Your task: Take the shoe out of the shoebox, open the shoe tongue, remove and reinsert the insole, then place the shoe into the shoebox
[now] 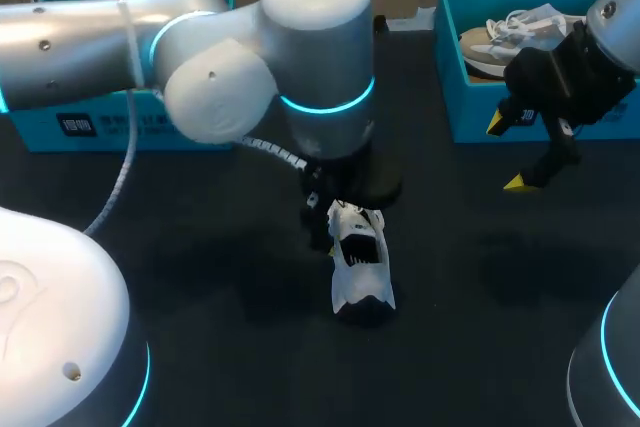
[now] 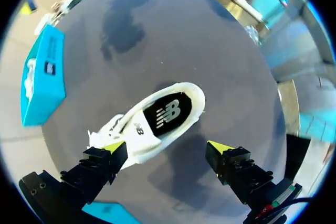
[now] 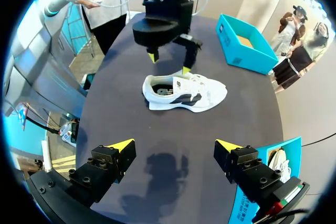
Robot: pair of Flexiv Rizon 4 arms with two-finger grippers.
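Surface: dark table, with two teal boxes along its far edge.
Task thing: the shoe, white with black side panels, stands on its sole near the table's middle, outside both boxes. Its dark insole shows through the opening.
Left side: my left claw is spread wide just above the shoe. One yellow tip is over the tongue end and the other over bare table beside it. The tip over the table is clear of the shoe; I cannot tell whether the one at the tongue end touches.
Right side: my right claw is spread wide and holds nothing. It hangs over bare table, well apart from the shoe.
Boxes: the right shoebox, near my right claw, holds a second shoe. The left shoebox sits at the far left.
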